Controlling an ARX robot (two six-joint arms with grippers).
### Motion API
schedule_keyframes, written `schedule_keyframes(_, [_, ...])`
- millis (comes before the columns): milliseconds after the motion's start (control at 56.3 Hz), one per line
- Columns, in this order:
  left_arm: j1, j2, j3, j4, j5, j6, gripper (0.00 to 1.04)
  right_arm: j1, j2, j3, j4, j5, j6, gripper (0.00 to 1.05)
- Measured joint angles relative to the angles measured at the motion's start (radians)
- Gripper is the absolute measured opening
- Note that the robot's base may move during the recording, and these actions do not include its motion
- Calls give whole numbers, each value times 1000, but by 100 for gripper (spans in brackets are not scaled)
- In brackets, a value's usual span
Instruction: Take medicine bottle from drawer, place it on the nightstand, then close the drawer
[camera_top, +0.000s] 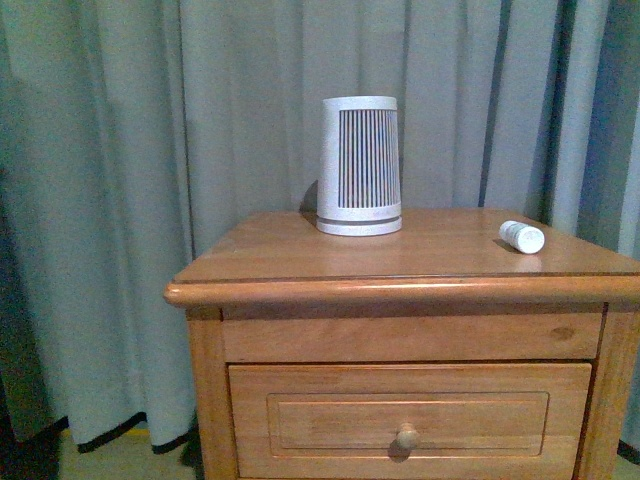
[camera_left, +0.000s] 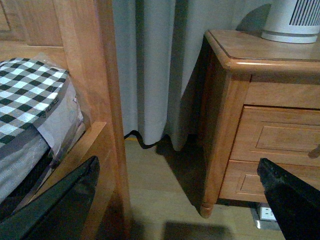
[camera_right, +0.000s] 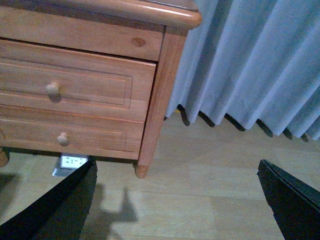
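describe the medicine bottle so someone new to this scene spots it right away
Find the honey-coloured wooden nightstand in front of the grey curtain. On its top, toward the right edge, lies a small white cylindrical medicine bottle on its side. It is far smaller than the only other item there, the tall white slatted device.

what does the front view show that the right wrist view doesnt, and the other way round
Only the front view shows the nightstand's top, with the medicine bottle lying on its side there and the white slatted device standing to its left.

Only the right wrist view shows the lower drawer, the nightstand's foot, a floor socket, the floor, and the right gripper hanging empty, jaws wide apart.

Both show the upper drawer closed, its round knob, and the curtain.
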Motion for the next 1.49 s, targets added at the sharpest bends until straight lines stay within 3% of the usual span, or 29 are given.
schedule_keyframes(89, [0, 0, 0, 0, 0, 0, 98, -2, -5, 0, 2, -3, 3, 98])
schedule_keyframes(160, [0, 0, 0, 0, 0, 0, 98, -71, -77, -62, 119, -185, 44, 86])
schedule_keyframes(231, [0, 0, 0, 0, 1, 0, 98, -208, -124, -71, 151, -361, 71, 69])
schedule_keyframes(621, [0, 0, 0, 0, 0, 0, 98, -232, -127, -71, 151, -386, 82, 3])
schedule_keyframes(817, [0, 0, 0, 0, 0, 0, 98, -232, -127, -71, 151, -386, 85, 5])
schedule_keyframes(1332, [0, 0, 0, 0, 0, 0, 98, -232, -127, -71, 151, -386, 87, 99])
schedule_keyframes(1492, [0, 0, 0, 0, 0, 0, 98, -232, -127, -71, 151, -386, 87, 98])
